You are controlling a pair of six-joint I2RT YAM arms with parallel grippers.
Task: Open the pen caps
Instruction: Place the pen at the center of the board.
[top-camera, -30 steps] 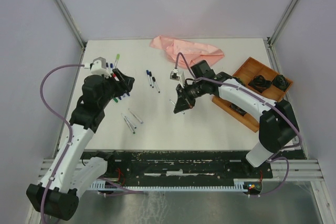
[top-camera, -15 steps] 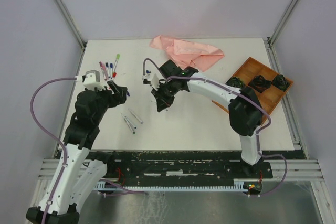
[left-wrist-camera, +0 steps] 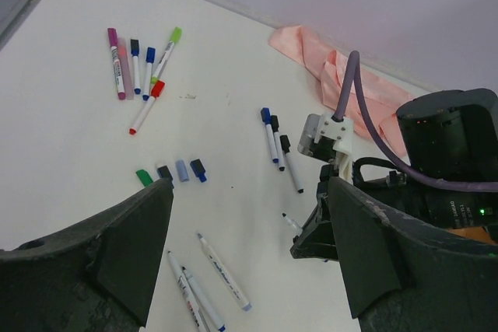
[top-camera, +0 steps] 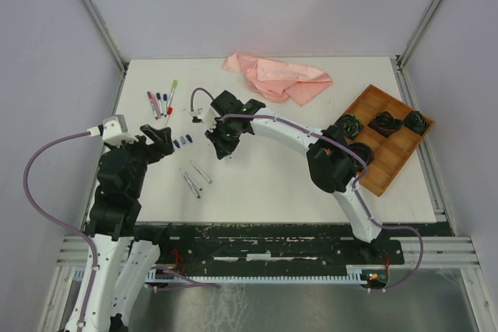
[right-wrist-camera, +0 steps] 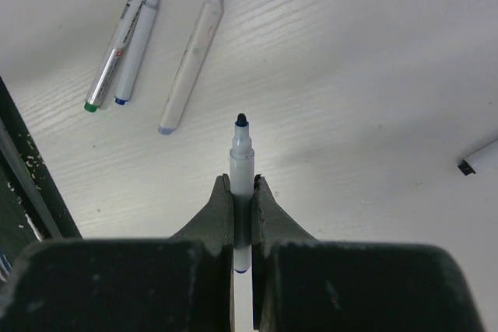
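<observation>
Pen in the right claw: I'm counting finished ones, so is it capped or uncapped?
Uncapped. The pen clamped in the right claw shows a bare dark nib, with no cap over it.

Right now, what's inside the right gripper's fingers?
An uncapped pen, dark tip exposed, is clamped in the right gripper. The fingers cover the sides of its lower barrel. White table lies beneath; whether the tip touches it can't be told.
</observation>
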